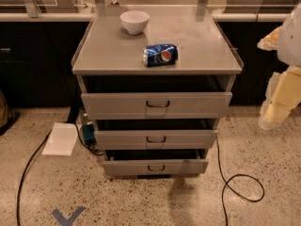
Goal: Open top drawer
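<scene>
Drawers number three in this grey cabinet; the top drawer point(156, 105) is the widest, its front just under the surface point(117, 55), with a small dark pull handle point(157, 104) at centre. That thin pull invites a slip, or a mistaken grab at the look-alike handle on the middle drawer point(156, 139) below. A hard tug could jolt the cabinet and roll the can point(160, 55) lying sideways near the front edge. The claw point(277, 105) hangs well off to the right, cut by the frame; it is wide apart. Shadow hides the tray's inside.
</scene>
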Robot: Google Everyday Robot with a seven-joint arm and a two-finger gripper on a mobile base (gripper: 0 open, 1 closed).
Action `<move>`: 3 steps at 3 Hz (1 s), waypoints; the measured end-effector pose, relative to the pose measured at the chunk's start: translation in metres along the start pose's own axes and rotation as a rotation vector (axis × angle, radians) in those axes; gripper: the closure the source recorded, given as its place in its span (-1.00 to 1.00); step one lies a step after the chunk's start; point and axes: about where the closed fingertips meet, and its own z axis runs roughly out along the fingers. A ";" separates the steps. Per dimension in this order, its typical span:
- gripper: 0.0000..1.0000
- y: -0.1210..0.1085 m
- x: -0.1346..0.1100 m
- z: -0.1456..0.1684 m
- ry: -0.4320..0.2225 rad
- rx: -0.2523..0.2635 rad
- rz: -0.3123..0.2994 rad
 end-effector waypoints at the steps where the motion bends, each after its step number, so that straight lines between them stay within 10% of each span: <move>1: -1.00 0.000 0.000 0.000 0.000 0.000 0.000; 3: -1.00 0.015 -0.005 0.067 -0.128 -0.062 -0.007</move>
